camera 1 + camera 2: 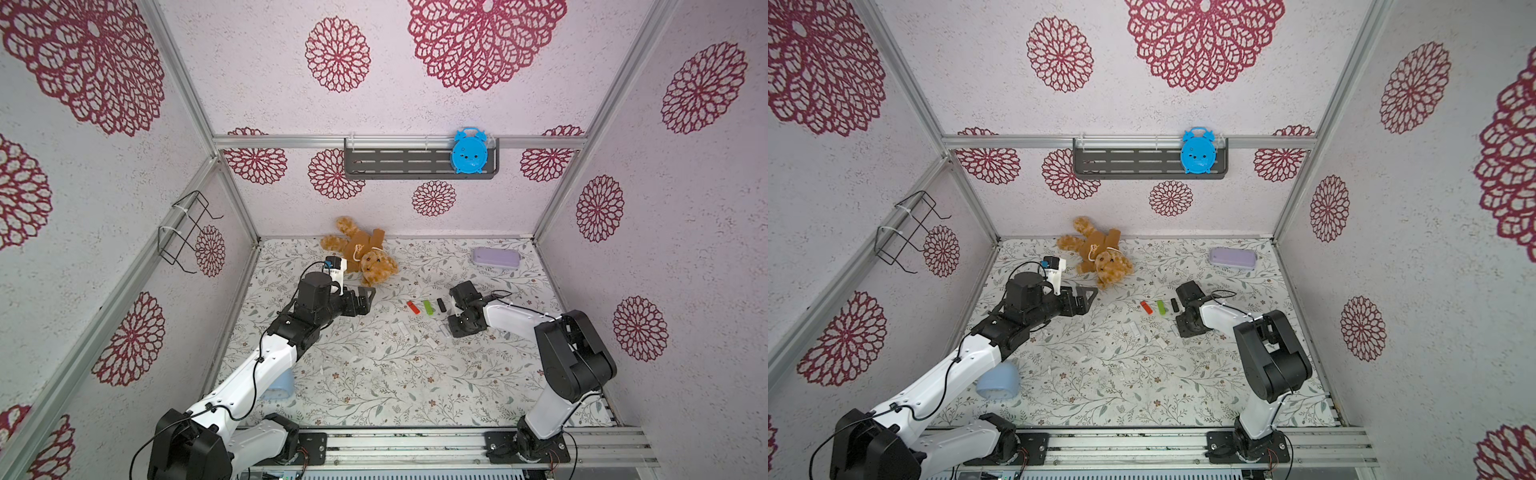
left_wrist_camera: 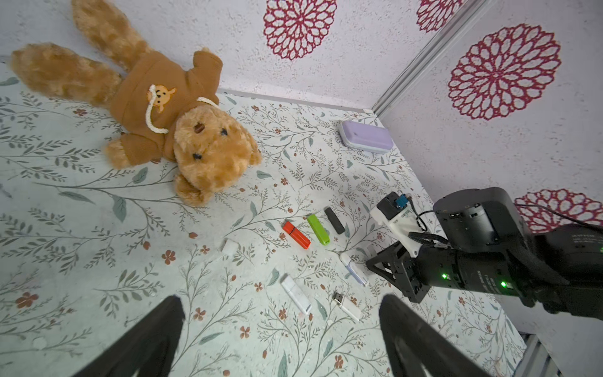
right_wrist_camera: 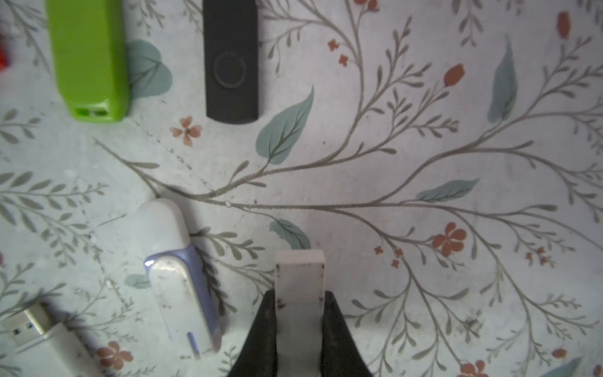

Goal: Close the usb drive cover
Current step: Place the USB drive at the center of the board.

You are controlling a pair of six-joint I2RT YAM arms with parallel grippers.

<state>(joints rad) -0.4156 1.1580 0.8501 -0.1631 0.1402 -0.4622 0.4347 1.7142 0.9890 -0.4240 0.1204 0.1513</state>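
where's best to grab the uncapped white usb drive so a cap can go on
Probably pinch the uncapped drive from above across its long sides, on the plastic body away from the metal plug: it lies flat, and the plug must stay clear.

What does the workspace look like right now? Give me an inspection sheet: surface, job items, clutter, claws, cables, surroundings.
Surface: floral mat, flat, lightly scuffed.
Job's things: red drive, green drive, black drive in a row; capped white drive; uncapped drive, plug bare; lilac-edged drive; spare cap lying apart.
Clutter: teddy bear, lilac case, pale blue object beneath the left arm.
Claws: left claw open, empty; right claw shut on white cap.
Cables: black cable along the left arm; second cable beside the right claw.
Surroundings: flowered walls; shelf holding blue clock; wire rack.
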